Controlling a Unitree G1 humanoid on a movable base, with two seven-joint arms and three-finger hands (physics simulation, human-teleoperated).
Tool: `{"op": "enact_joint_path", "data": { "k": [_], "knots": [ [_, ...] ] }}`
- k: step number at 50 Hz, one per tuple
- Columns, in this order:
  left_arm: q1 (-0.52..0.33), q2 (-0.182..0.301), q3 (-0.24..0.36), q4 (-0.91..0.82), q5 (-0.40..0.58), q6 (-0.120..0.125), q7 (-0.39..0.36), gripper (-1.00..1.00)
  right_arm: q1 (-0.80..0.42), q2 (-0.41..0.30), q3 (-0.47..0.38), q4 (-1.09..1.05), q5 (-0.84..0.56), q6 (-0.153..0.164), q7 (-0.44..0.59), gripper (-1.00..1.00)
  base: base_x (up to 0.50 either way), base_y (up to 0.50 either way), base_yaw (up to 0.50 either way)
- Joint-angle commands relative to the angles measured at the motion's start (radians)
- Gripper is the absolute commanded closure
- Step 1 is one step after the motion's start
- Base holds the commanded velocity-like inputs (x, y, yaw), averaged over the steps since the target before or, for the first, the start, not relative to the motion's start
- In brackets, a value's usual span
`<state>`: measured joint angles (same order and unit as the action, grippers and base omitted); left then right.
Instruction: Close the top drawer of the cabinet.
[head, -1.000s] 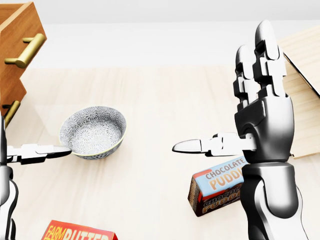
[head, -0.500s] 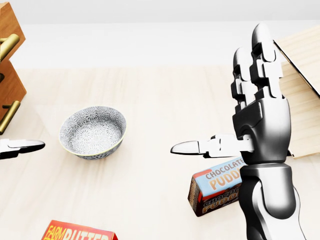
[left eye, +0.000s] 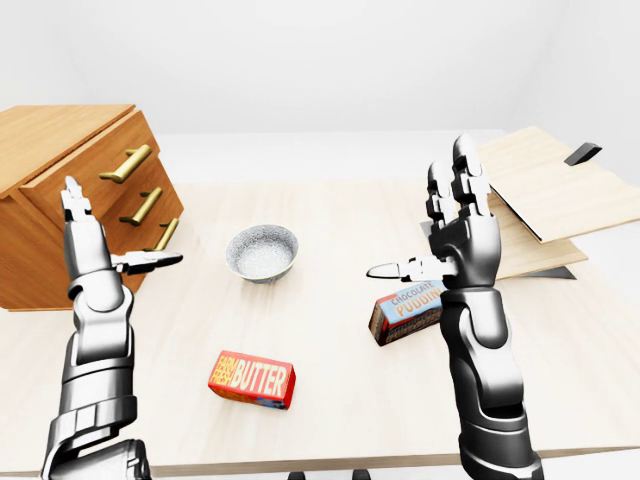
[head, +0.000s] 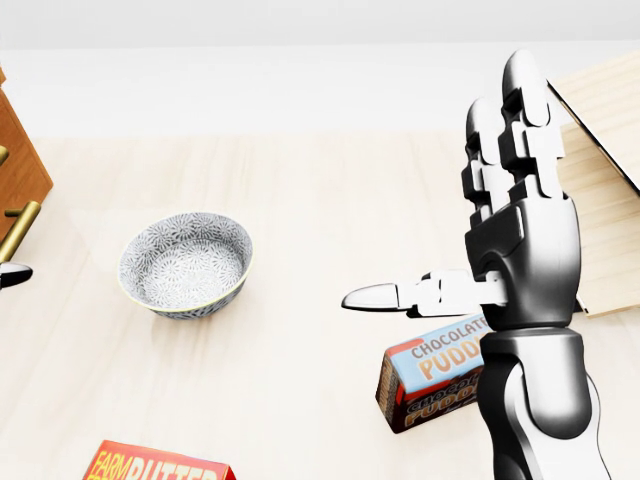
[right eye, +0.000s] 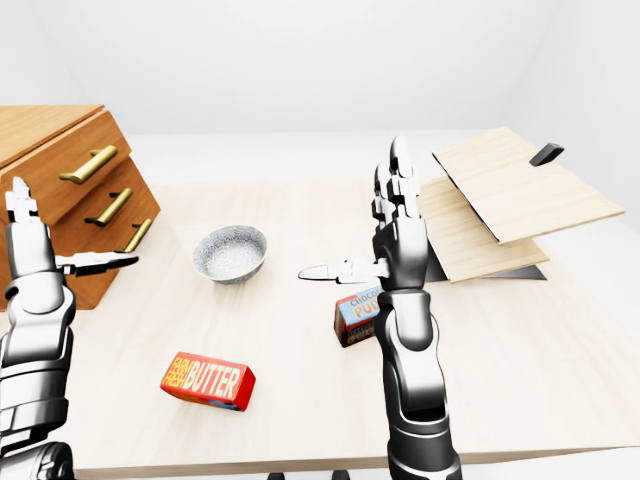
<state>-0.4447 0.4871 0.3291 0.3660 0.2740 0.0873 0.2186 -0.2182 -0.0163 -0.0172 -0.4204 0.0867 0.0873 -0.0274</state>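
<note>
The wooden cabinet (left eye: 55, 130) stands at the left of the left-eye view and has three brass-handled drawers. Its top drawer (left eye: 90, 172), with handle (left eye: 127, 162), sticks out past the two below it. My left hand (left eye: 115, 235) is open and raised upright over the cabinet's lower drawers, its thumb pointing right under the lowest handle. It holds nothing. Whether it touches the wood I cannot tell. My right hand (head: 440, 185) is open too, fingers straight up, thumb pointing left, above the middle of the table.
A patterned grey bowl (head: 185, 262) sits right of the cabinet on the pale table (left eye: 340, 350). Below my right hand lies a chocolate pudding box (head: 430, 375). A red butter box (left eye: 252, 378) lies near the bottom edge. Tilted wooden boards (left eye: 540, 190) lie at right.
In the head view the top drawer's front and handle slid left out of the picture. My left hand went left with it, only its thumb tip showing. The bowl and right hand stayed.
</note>
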Motion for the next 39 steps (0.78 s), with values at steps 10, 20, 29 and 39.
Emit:
{"op": "enact_joint_path", "data": {
  "k": [10, 20, 29, 39],
  "knots": [
    [-0.063, 0.103, 0.028, 0.143, -0.017, 0.0, 0.051, -1.0, 0.005, -0.001, -0.002, 0.002, 0.0, 0.0, 0.003, -1.0, 0.0, 0.0, 0.0],
    [-0.063, 0.123, 0.04, 0.156, -0.043, 0.0, 0.067, -1.0, 0.009, -0.001, -0.001, 0.0, -0.001, 0.0, 0.005, -1.0, 0.0, 0.0, 0.0],
    [-0.072, 0.132, 0.039, 0.173, -0.055, 0.0, 0.073, -1.0, 0.007, 0.0, -0.001, 0.0, -0.002, 0.0, 0.003, -1.0, 0.0, 0.0, 0.0],
    [-0.054, 0.116, 0.04, 0.115, -0.06, 0.0, 0.069, -1.0, 0.006, 0.0, 0.0, -0.007, -0.001, 0.0, 0.001, -1.0, 0.0, 0.0, 0.0]
  ]
}}
